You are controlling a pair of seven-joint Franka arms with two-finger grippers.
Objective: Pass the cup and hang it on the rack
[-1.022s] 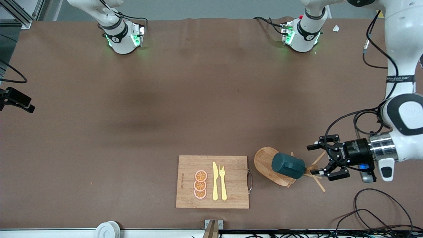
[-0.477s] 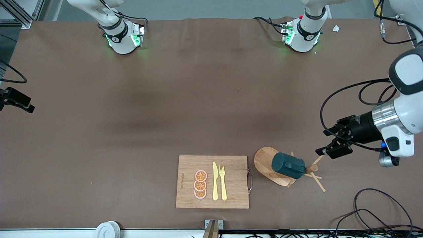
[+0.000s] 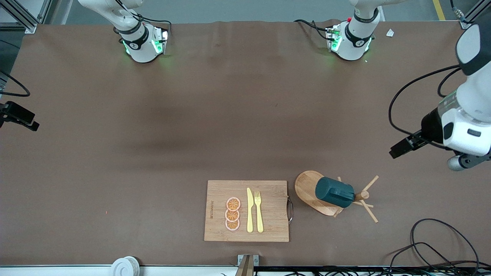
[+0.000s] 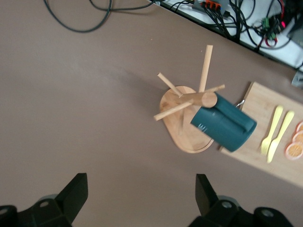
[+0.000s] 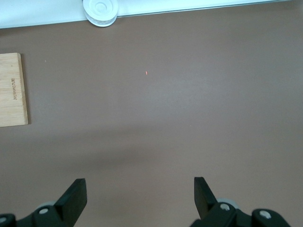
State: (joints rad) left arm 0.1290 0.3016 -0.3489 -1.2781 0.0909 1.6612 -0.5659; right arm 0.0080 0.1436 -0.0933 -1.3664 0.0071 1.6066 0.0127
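Wide-spread and empty, the right tool (image 5: 139,198) is being held over bare surface (image 3: 115,161) toward the right arm's end, and that arm is judged to be waiting. Nothing is being threatened from there unless it is swung low toward the cutting board (image 3: 218,191), where the knife (image 3: 249,211), the fork (image 3: 259,211) and the orange slices (image 3: 232,214) are lying loose and could be scattered.

Just beside the board, toward the left arm's end, the rack (image 3: 305,184) is standing on its oval base, and the cup (image 3: 333,192) is being carried on it, tilted, hanging close against the post. The hanging is judged to be done. The main risk is being posed by that tilt: the cup's weight is being borne on one side of the post, so a knock could see the cup slid off or the whole rack tipped. How deep the cup is seated cannot be told.

Farther toward the left arm's end, the left tool (image 3: 402,147) is being held above the surface, apart from the rack, its jaws wide and nothing between them. If it is brought low across the rack, one of the thin pegs (image 4: 206,66) that are sticking outward could be caught and the rack dragged. Loose cables (image 3: 441,237) are lying near the surface's edge and could be snagged by a sweeping arm.
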